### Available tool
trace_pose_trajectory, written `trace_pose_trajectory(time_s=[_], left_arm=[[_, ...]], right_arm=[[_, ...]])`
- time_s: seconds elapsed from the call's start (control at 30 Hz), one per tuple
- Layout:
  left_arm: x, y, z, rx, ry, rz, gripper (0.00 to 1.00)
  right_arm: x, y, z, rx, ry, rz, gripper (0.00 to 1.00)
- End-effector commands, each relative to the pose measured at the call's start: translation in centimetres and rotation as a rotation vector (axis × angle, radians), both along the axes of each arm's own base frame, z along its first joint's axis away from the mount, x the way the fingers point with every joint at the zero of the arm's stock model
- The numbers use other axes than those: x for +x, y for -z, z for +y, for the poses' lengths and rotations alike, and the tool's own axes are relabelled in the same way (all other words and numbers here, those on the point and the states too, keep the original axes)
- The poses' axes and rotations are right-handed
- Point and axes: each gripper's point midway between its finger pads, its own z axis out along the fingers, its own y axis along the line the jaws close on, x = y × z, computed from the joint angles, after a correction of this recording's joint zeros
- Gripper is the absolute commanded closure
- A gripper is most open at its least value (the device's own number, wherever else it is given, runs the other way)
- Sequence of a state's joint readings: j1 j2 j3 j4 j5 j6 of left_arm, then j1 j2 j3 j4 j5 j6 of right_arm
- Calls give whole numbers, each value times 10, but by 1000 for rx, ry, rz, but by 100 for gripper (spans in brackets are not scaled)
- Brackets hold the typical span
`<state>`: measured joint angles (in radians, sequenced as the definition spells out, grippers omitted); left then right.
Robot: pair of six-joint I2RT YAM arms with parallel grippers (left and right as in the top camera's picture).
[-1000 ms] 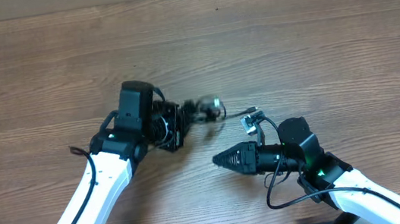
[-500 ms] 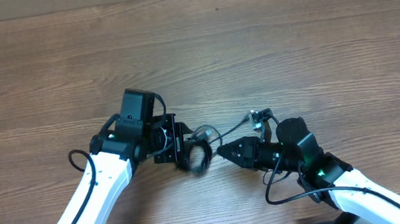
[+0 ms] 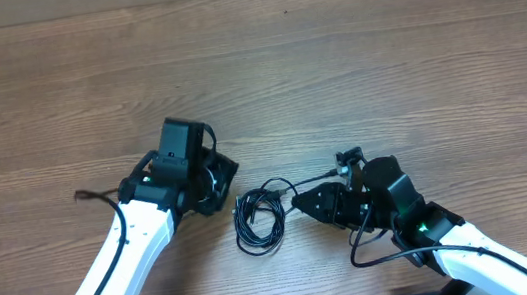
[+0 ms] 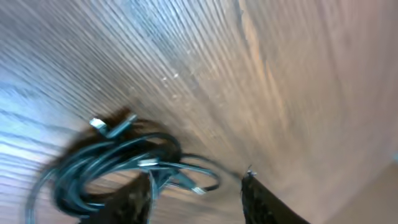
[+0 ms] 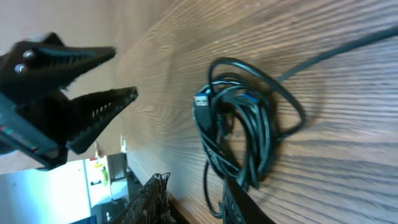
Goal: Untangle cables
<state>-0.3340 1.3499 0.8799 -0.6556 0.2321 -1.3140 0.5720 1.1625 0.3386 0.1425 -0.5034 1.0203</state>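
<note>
The cables (image 3: 258,220) lie as one tangled black coil on the wooden table, between my two grippers. One strand runs right to a small plug (image 3: 347,157) beside the right arm. My left gripper (image 3: 221,176) is open, just up-left of the coil and apart from it. In the left wrist view the coil (image 4: 111,167) lies beyond the left finger (image 4: 134,202), and the gap of the left gripper (image 4: 199,177) holds nothing. My right gripper (image 3: 301,203) points at the coil's right side. In the right wrist view its jaws (image 5: 196,182) stand apart below the coil (image 5: 244,127), a thin loop hanging near one finger (image 5: 239,202).
The wooden table (image 3: 384,62) stretches bare behind and to both sides. The near table edge shows in the right wrist view (image 5: 186,205). The arms' own thicker black wires (image 3: 377,254) loop beside the right arm.
The left gripper carried the bundle down and slightly left, opened, and drew back left, leaving the coil on the table. The right gripper moved down and slightly right and opened a little.
</note>
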Motion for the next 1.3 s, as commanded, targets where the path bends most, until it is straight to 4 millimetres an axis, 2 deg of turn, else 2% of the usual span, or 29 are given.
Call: trace_pose_trajectory(time_s=[0.0, 0.07, 0.13, 0.3, 0.37, 0.57, 0.7, 0.8, 1.07, 1.17, 1.27], left_arm=[[-10, -3, 4, 172, 375, -114, 58], [-18, 2, 5, 192, 426, -94, 64], [-28, 8, 4, 213, 495, -68, 65], [-40, 23, -11, 248, 645, -44, 71], [-41, 31, -9, 293, 659, -24, 78], [-40, 65, -2, 365, 670, 74, 90], [-42, 82, -5, 348, 675, 123, 93], [-47, 94, -12, 307, 689, 160, 91], [-44, 94, -16, 279, 700, 152, 89], [-28, 86, -12, 279, 690, 119, 88], [-4, 69, -7, 272, 642, 80, 87]], right_arm=[[6, -2, -1, -16, 23, -10, 72], [6, 0, -2, -26, 27, -7, 72], [6, 0, -2, -26, 27, -7, 71], [7, 1, -3, -30, 33, -9, 67], [7, 1, -3, -30, 33, -9, 67], [7, 1, -3, -31, 34, -10, 67], [9, 2, -5, -40, 45, -18, 67], [12, 3, -7, -52, 65, -25, 63], [15, 4, -9, -63, 82, -32, 61], [15, 4, -9, -63, 82, -32, 61], [15, 4, -9, -63, 82, -32, 61]])
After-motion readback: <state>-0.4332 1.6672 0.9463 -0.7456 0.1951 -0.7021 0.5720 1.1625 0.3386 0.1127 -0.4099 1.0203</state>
